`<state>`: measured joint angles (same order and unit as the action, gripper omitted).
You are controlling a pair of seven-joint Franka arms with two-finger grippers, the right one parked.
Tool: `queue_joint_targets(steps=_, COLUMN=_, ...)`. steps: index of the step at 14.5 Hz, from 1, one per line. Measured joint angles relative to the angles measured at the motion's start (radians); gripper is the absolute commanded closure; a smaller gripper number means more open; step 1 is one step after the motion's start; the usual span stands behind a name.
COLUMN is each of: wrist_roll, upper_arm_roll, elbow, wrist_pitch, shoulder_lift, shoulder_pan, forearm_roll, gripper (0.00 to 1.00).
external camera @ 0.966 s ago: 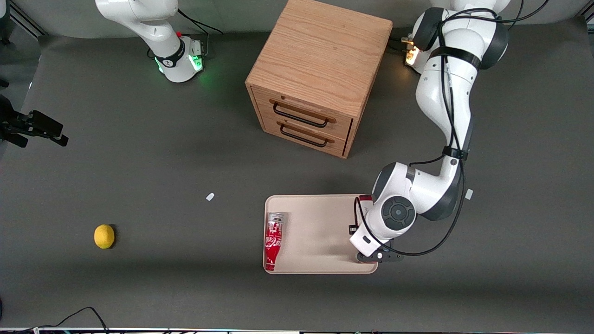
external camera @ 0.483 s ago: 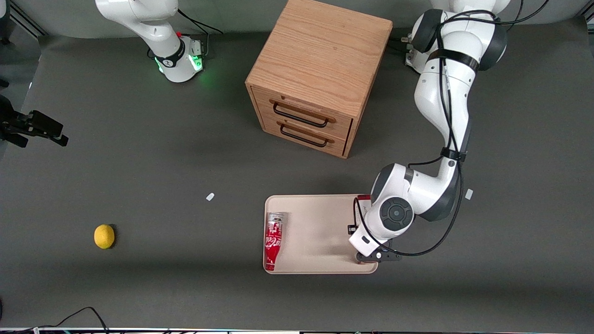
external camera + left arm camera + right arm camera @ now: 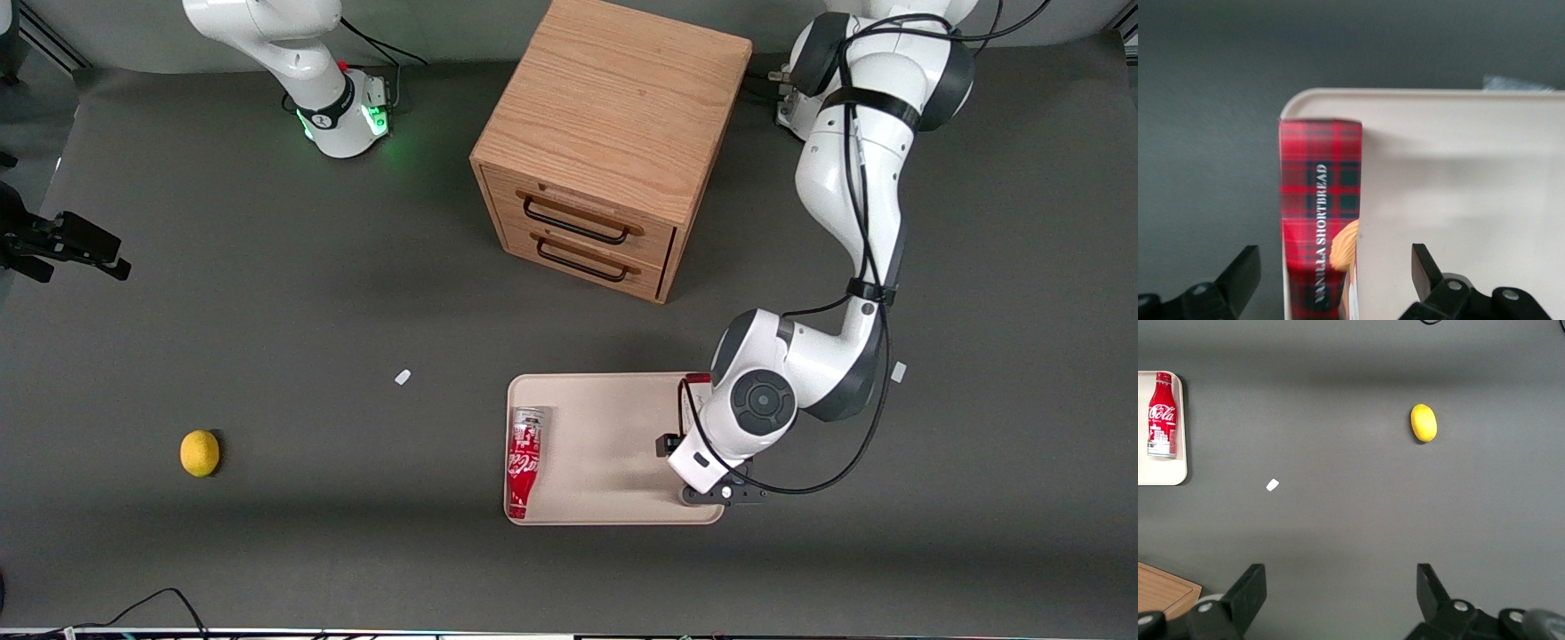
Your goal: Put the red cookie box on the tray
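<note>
The red cookie box, tartan with a cookie picture, lies along the rim of the cream tray, at the tray's edge toward the working arm's end. My left gripper hangs open straight above it. One finger stands outside the tray and the other finger over the tray floor, neither touching the box. In the front view the wrist covers the box except for a red sliver at the tray corner.
A red cola bottle lies on the tray along the edge toward the parked arm. A wooden two-drawer cabinet stands farther from the front camera. A lemon and a white scrap lie toward the parked arm's end.
A black finger has slid out from under the wrist toward the bottle, so the fingers have spread. The arm itself has barely shifted.
</note>
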<state>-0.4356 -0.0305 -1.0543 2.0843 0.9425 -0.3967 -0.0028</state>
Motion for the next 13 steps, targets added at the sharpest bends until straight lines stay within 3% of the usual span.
queue_joint_targets(steps=7, wrist_roll=0.012, upper_arm_roll=0.009, elbow=-0.248, wrist_pitch=-0.024, shoulder_lift=-0.316, shoulder_pan=0.101, forearm_roll=-0.032, gripper=0.0)
queue_joint_targets(steps=13, wrist_roll=0.188, upper_arm_roll=0.004, elbow=-0.419, wrist_pitch=-0.314, shoulder_lift=-0.66, shoulder_pan=0.277, forearm_roll=-0.045, gripper=0.0)
